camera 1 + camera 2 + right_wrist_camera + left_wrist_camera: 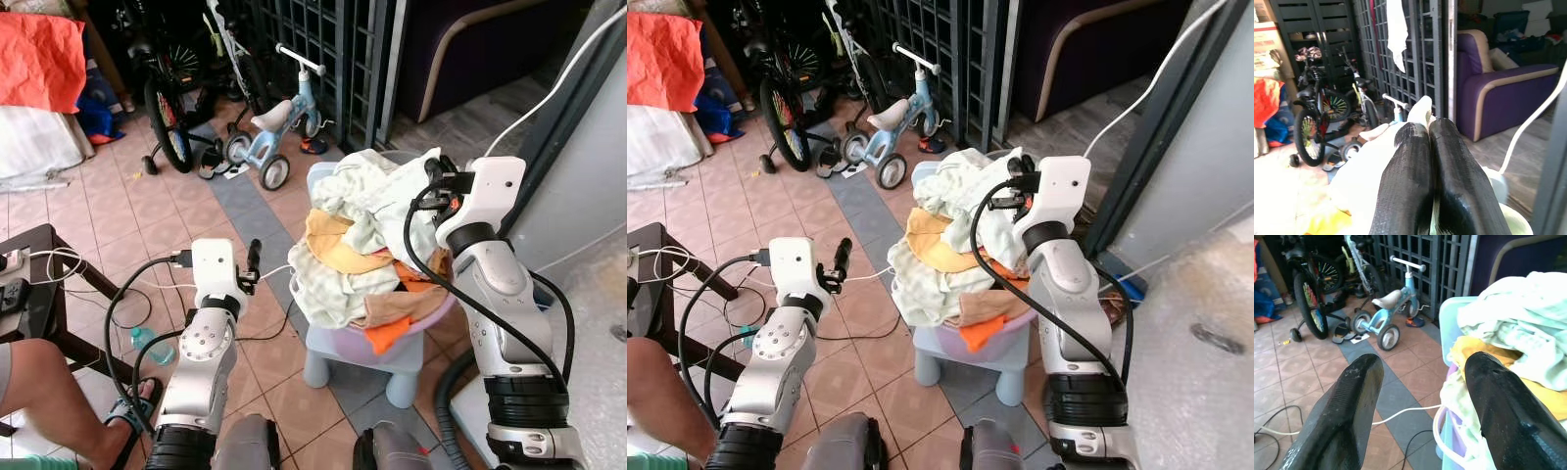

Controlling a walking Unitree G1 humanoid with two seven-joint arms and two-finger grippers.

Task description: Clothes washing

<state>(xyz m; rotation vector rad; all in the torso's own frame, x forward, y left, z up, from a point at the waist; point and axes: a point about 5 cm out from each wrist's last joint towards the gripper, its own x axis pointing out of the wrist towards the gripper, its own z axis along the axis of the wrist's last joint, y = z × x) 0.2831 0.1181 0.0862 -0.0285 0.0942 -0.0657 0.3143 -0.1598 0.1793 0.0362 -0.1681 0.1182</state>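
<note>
A heap of clothes [358,250], pale green, yellow and orange, overflows a purple basin [431,318] that sits on a light blue plastic stool [361,354]. My right gripper [434,168] is at the top of the heap. Its fingers [1415,161] are pressed together on a fold of the pale green garment [1364,171], which pokes out past the tips. My left gripper [253,257] hovers left of the basin at about rim height. It stands open, its fingers [1347,406] wide apart with nothing between them.
A blue tricycle [274,137] and a bicycle [167,117] stand by the metal gate [323,49]. Cables and a water bottle [147,343] lie on the tiled floor. A person's leg [49,392] and a dark table [39,294] are at left; a grey appliance [588,206] is at right.
</note>
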